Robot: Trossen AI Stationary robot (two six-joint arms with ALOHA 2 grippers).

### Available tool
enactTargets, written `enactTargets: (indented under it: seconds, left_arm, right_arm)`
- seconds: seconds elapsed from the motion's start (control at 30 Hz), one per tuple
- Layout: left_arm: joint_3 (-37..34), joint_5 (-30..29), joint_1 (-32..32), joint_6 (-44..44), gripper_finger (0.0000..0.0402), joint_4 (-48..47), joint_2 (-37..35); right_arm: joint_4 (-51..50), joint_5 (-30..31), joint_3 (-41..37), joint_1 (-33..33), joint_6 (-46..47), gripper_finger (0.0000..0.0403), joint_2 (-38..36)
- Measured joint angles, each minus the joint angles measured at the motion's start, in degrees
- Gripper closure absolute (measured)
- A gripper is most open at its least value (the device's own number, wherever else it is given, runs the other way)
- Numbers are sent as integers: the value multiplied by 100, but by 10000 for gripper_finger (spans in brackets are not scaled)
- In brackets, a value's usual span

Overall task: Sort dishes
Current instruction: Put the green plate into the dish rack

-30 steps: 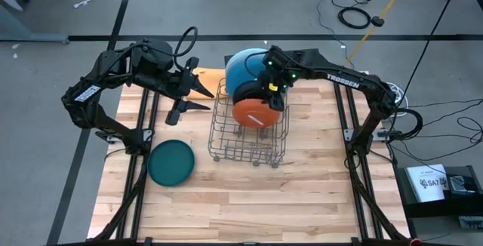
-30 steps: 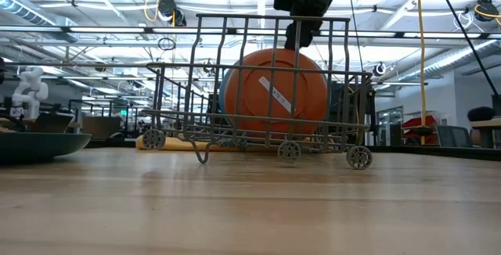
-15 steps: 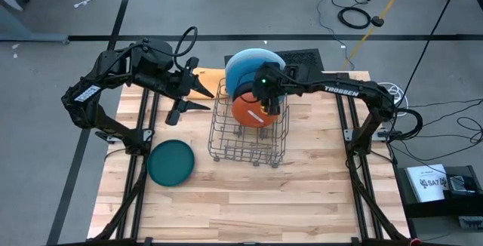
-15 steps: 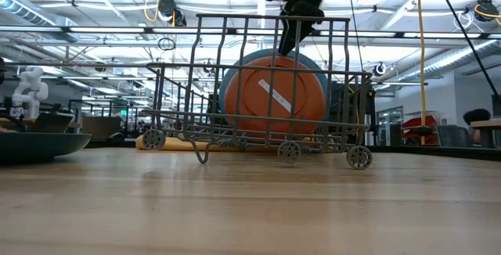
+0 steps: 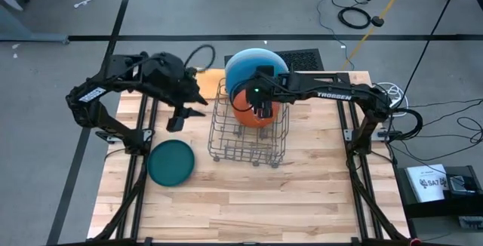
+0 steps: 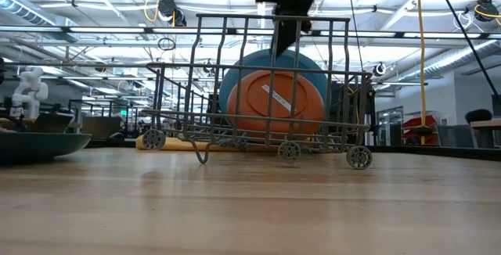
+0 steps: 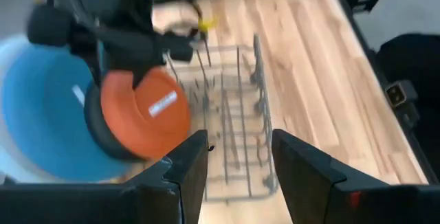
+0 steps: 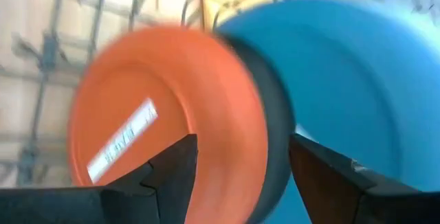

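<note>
Right pincer [image 5: 260, 112] open above orange plate [image 6: 275, 103] upright in rack [image 6: 235, 126].

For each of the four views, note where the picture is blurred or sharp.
Right wrist view: orange plate and medium blue plate smeared. Left wrist view: wire rack soft. Low view: rack crisp, foreground table softer. High view: sharp throughout.
</note>
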Motion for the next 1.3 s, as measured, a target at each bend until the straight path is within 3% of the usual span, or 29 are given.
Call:
enactTargets:
  seconds: [0.17,0.3,0.53,0.73,0.97,1.13,1.3]
  left_arm:
    - [-64,-407,-540,-402,238,-248,75]
    - [-550,-858,-995,-900,238,-146,75]
    - [-2156,-1259,-1674,-2424,238,-27,82]
    - [-3684,-1321,-2553,-4127,238,585,84]
    - [-5025,-1747,-3453,-5904,238,1754,84]
    - [-5414,-1787,-3804,-7523,238,1682,82]
    - [-5764,-2180,-4216,-8242,234,1707,84]
  right_arm:
    - [417,-56,0,229,-62,181,-271]
    - [457,-74,0,425,16,181,-574]
    - [182,-648,0,898,669,181,-1404]
    - [-646,-665,2,1612,1552,181,-1998]
    - [-832,21,2,2837,2347,181,-2175]
    - [-836,641,2,3521,2682,181,-2117]
    - [-873,1019,2,3995,2949,181,-1991]
